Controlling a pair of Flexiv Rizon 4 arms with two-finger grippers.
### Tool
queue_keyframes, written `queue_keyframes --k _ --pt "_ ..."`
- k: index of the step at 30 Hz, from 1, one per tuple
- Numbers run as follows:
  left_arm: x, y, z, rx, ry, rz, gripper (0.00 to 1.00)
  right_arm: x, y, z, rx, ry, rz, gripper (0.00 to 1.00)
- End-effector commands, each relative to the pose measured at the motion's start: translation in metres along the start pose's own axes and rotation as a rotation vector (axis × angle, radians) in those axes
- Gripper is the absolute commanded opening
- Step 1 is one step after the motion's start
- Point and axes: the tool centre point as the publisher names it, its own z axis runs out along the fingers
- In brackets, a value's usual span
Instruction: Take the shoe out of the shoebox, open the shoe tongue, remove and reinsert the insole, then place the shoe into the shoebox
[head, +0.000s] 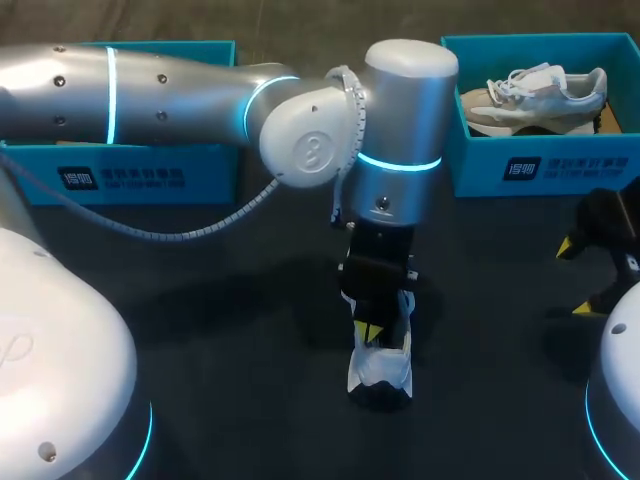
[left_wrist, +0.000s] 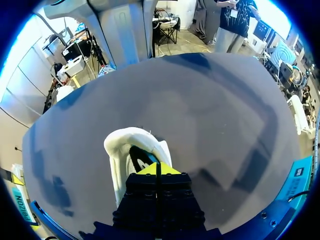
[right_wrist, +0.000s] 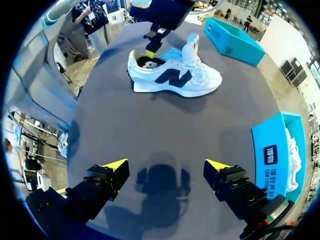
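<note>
A white shoe (head: 385, 372) with a dark side logo stands on the dark table near its middle, seen side-on in the right wrist view (right_wrist: 200, 80) with its tongue (right_wrist: 190, 45) raised. My left arm reaches in over it. My left gripper (head: 370, 330) points down at a tilt, shut, with its yellow tips inside the heel opening (left_wrist: 157, 169) (right_wrist: 150, 50). Whether the tips pinch the insole I cannot tell. The white heel collar (left_wrist: 125, 145) curves around the tips. My right gripper (head: 575, 278) hangs open and empty at the right side (right_wrist: 166, 167), well apart from the shoe.
A blue shoebox (head: 545, 165) at the back right holds a second, beige shoe (head: 540, 95); it lies beside my right gripper (right_wrist: 275, 155). Another blue box (head: 120, 175) stands at the back left (right_wrist: 235, 35). Bare dark tabletop lies between the shoe and my right gripper.
</note>
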Motion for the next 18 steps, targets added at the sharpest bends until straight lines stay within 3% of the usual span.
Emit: queue_keyframes --k 1,18 --pt "0.0 0.001 0.007 -0.001 0.012 -0.001 0.0 0.001 0.0 0.0 0.003 -0.001 0.0 1.0" --pt "-0.003 0.003 0.043 0.004 0.076 -0.055 0.0 0.001 0.0 0.0 0.003 -0.001 0.0 1.0"
